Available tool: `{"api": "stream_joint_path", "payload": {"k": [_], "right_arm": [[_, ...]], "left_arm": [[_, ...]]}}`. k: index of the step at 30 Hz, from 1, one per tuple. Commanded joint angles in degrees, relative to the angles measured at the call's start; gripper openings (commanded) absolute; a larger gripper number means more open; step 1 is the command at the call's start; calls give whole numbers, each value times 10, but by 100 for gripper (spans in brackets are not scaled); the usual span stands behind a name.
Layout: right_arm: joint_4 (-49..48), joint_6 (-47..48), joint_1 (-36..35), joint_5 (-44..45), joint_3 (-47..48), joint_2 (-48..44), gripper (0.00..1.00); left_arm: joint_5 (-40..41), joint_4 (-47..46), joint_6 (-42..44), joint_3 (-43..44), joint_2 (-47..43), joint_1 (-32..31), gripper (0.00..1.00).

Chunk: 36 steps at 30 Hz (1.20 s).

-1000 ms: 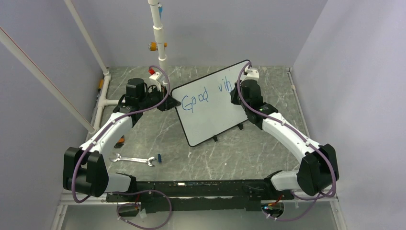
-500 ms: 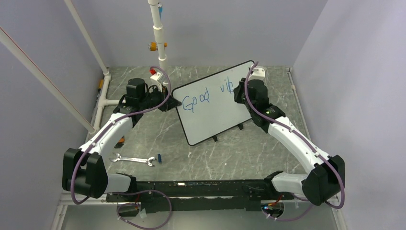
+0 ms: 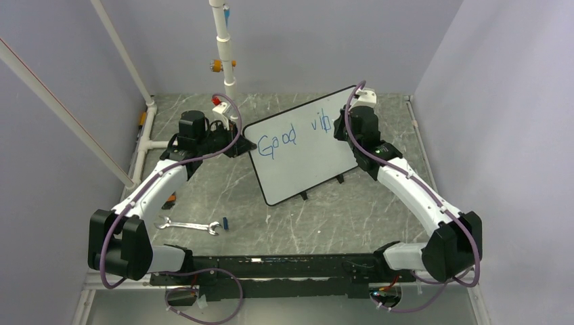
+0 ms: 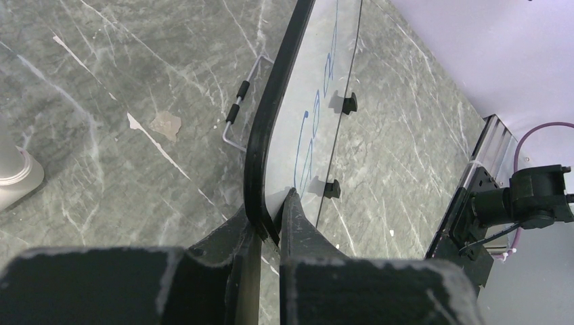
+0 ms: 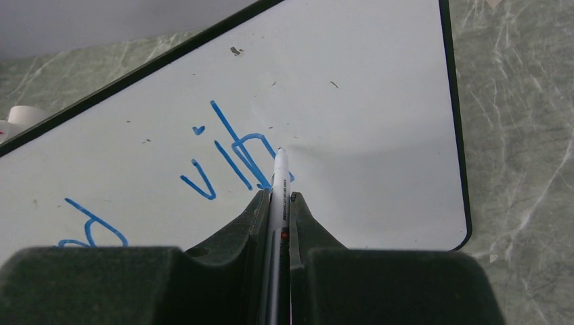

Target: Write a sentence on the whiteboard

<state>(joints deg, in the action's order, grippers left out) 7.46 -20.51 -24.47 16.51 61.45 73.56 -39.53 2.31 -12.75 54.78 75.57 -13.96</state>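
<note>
Writing on the whiteboard, propped tilted near the counter's far edge.
Pinching its left frame edge with the left gripper; clamping a white marker in the right gripper, tip against the blue sentence, reading "Good vib".
</note>
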Motion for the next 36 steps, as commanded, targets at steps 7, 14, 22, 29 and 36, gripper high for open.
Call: {"api": "stream_joint_path", "payload": {"k": [7, 14, 22, 29, 36], "right_arm": [[-27, 3, 14, -9, 25, 19, 0], [-32, 0, 27, -18, 24, 34, 0], [-33, -2, 40, -23, 37, 42, 0], [-28, 1, 42, -34, 64, 53, 0], [-25, 1, 42, -59, 60, 54, 0]], "left_arm": [[96, 20, 105, 2, -2, 2, 0], [97, 21, 107, 2, -2, 2, 0], [99, 22, 109, 3, 0, 0, 0], [102, 24, 111, 3, 1, -2, 0], [103, 26, 112, 5, 2, -4, 0]]}}
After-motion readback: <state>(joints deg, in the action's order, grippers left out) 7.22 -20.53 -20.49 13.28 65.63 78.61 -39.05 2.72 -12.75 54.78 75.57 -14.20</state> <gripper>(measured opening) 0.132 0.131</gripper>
